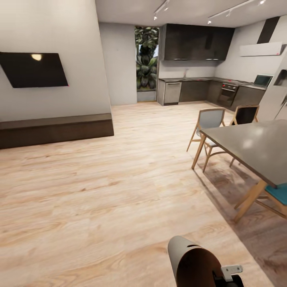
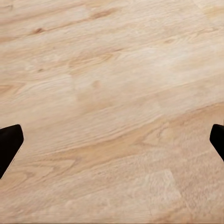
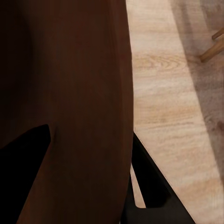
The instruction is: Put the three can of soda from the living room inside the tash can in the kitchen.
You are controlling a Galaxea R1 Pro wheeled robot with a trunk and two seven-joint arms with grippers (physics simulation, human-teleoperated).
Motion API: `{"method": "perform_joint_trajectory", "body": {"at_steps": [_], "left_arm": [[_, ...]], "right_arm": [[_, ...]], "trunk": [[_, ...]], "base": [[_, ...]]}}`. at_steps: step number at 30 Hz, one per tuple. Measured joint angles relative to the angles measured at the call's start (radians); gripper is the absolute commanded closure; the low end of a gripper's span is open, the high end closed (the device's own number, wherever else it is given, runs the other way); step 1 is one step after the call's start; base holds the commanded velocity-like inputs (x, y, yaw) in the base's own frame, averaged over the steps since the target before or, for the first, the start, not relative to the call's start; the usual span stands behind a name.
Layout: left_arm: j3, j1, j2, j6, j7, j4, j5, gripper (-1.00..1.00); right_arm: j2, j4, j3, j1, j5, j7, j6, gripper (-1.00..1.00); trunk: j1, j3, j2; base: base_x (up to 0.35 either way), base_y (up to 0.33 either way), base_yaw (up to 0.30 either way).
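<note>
The robot faces an open room: pale wood floor (image 1: 99,191) fills most of the head view, the kitchen (image 1: 207,79) sits in the upper right, a grey desk (image 1: 255,147) with chairs (image 1: 209,123) runs down the right edge, and a dark wall screen (image 1: 34,69) hangs at upper left above a low bench (image 1: 56,129).

At the bottom right of the head view, the bin (image 1: 191,261) lies tilted, its pale grey outside to the left and copper-brown inside facing the camera. The right claw (image 3: 88,177) appears to carry it: in the right wrist view the brown wall passes between two dark fingers (image 3: 154,182), one on each side, so the claw seems closed on the bin's rim. No soda cans are visible.

The step looks like carrying the bin across the room. To do it well, I would keep the bin level enough that nothing can spill, steer wide of the desk leg and chairs on the right, and hold the arm steady while the base rolls.

The left claw (image 2: 112,140) hangs spread wide over bare floor, fingertips at the frame's edges, holding nothing.
</note>
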Motion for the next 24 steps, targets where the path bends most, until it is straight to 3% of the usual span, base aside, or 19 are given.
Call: {"method": "perform_joint_trajectory", "body": {"at_steps": [11,24], "left_arm": [[0.000,0.000,0.000,-0.001,0.000,-0.006,-0.001,-1.00],[0.000,0.000,0.000,-0.001,0.000,-0.007,-0.001,-1.00]], "right_arm": [[0.000,0.000,0.000,0.000,-0.001,0.000,0.000,1.00],[0.001,0.000,0.000,0.000,-0.001,-0.001,0.000,1.00]], "trunk": [[0.000,0.000,0.000],[0.000,0.000,0.000]], "base": [[-0.002,0.101,0.017],[0.000,0.002,0.220]]}}
